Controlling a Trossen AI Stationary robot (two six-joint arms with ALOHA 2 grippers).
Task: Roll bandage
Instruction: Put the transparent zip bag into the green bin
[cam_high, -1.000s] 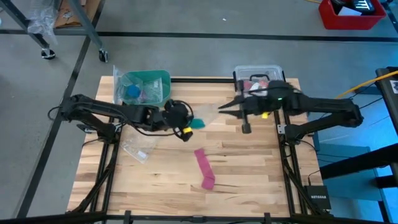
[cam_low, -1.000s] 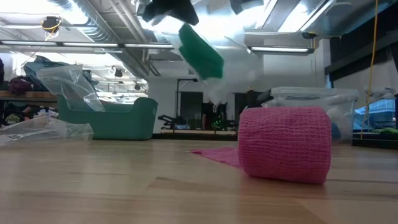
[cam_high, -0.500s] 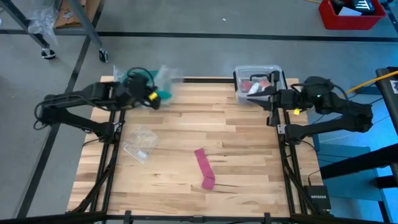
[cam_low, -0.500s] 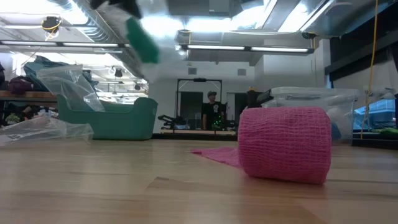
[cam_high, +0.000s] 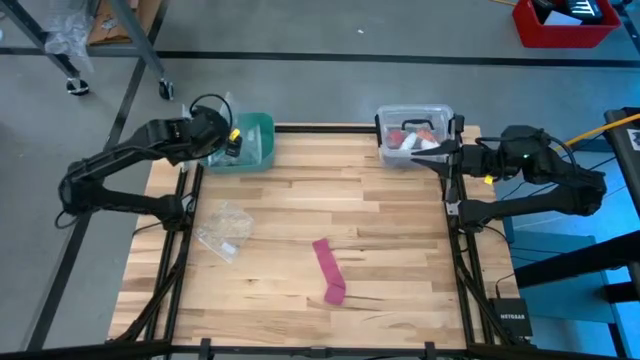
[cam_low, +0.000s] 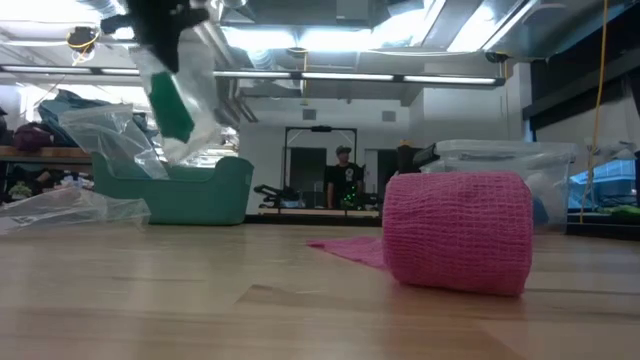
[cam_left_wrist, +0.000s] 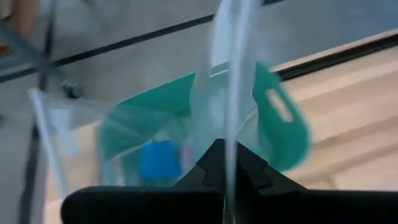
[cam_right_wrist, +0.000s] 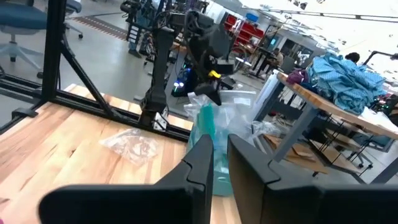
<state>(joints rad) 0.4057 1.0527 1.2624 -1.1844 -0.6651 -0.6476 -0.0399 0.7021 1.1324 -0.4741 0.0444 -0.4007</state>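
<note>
Left gripper (cam_high: 228, 140) is up over the green bin (cam_high: 256, 150) at the worktop's far left corner, fingers pinched on a clear plastic bag (cam_low: 190, 95) that dangles from them. Inside that bag hangs a teal strip, above the bin's rim. In the left wrist view the film (cam_left_wrist: 229, 93) runs straight down between the closed fingers, with the bin below.

Right gripper (cam_high: 440, 152) waits at the far right edge, just beside the clear lidded box (cam_high: 412, 130); its fingers (cam_right_wrist: 200, 158) stand nearly together with a thin gap, holding nothing.

Out on the worktop, the bandage, a pink strip (cam_high: 329, 268), lies part rolled near the middle front, and a second crumpled bag (cam_high: 226, 228) sits toward the left edge.

The bandage looks light, soft and floppy; it will sag. Best grip, I'd say, is on one free end of the cloth itself.
</note>
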